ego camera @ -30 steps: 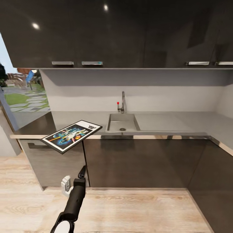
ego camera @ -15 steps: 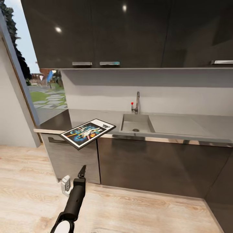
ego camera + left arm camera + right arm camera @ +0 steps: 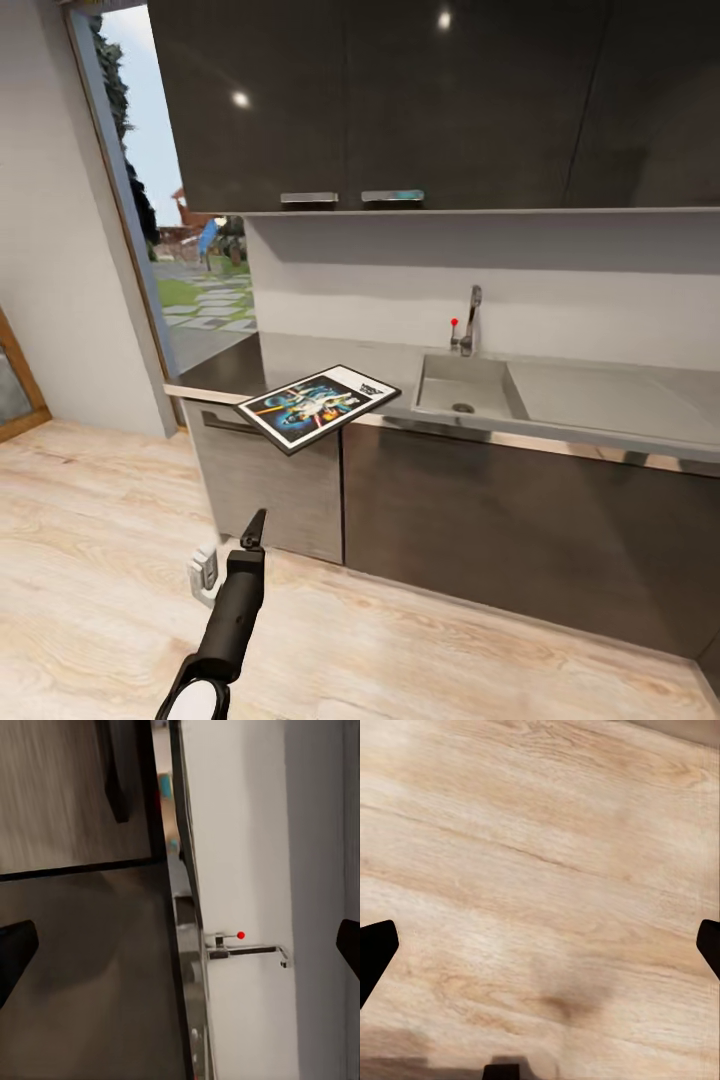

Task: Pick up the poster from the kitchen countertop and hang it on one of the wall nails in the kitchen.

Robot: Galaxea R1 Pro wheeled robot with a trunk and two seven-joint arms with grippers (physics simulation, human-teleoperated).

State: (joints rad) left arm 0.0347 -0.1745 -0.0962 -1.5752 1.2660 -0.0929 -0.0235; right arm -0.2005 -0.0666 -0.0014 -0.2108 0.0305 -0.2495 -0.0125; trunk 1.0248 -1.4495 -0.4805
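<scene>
Approach step. The poster (image 3: 318, 405) lies at the counter's (image 3: 600, 395) front edge, overhanging it, left of the sink (image 3: 462, 385). Left gripper (image 3: 254, 528) hangs low, fingertips spread apart, empty; right gripper (image 3: 540, 945) likewise open above floor. Next: close in, raise the left arm.

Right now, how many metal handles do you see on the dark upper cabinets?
2: the left brushed-metal handle and the right brushed-metal handle, side by side at the glossy dark upper cabinets' bottom edge. Others may lie outside the picture.
</scene>
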